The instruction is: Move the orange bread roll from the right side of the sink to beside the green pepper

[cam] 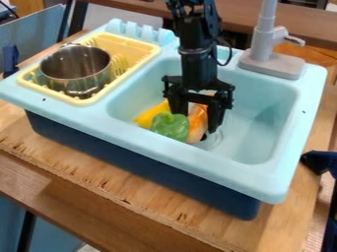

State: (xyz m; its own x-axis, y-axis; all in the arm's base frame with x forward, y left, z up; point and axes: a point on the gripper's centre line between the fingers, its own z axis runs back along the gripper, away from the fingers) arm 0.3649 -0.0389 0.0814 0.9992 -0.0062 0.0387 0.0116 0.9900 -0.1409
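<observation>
The black gripper (193, 123) hung inside the sink basin (258, 129).
Its jaws stood wide, the orange item (197, 129) between them; the green pepper (170, 127) lay just beside, toward the basin's front edge, the yellow item (149, 116) toward its left.

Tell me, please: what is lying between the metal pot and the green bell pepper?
In the camera view, between the pot and the pepper are the yellow rack's edge, the sink's rim and a yellow item.

Free space in sink (253, 128) beside claw (193, 123), faucet (265, 42) upright at rim
</observation>
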